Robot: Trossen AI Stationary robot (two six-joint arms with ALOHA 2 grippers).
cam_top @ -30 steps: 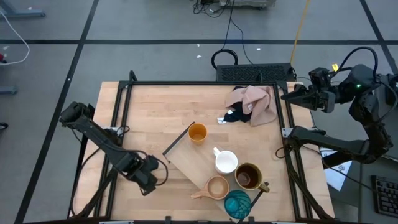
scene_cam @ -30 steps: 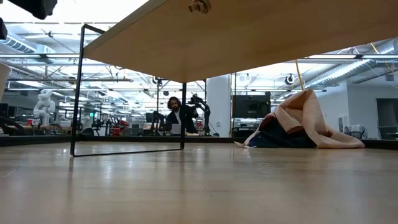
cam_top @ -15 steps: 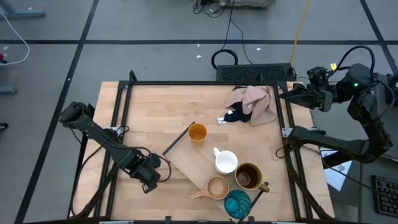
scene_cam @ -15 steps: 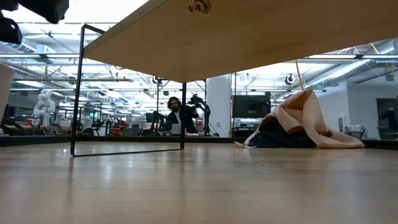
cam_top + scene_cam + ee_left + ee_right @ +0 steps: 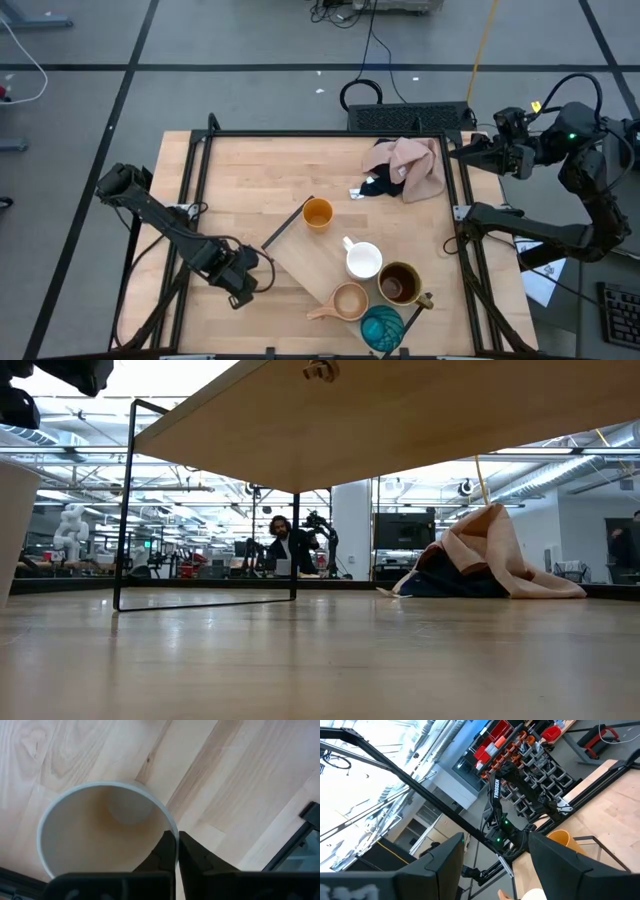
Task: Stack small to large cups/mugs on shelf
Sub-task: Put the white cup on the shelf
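The beige-grey cup stands upright on the tabletop near the left front, and my left gripper points down onto it, shut on its rim. In the low view only the cup's pale wall shows at the picture's edge. The shelf lies slantwise at centre front. On it stand the orange cup, white mug, dark brown mug, tan handled cup and teal cup. My right gripper hangs open, high beyond the table's right far corner. My left gripper pinches the cup's rim between its two fingers, one finger inside the cup and the other outside its wall. The fingers come from above, pointing down. The cup sits upright with its base on the table.
A pink cloth over a navy cloth lies bunched at the far right. The shelf's underside and dark end rail rise over the tabletop. Bare wood lies between the left gripper and the shelf. A person sits in the room far behind.
My left gripper has shut on the beige-grey cup's rim without moving away. In the low view the cup's wall has come a little farther in from the picture's left edge, so the cup has slid slightly toward the table's right.
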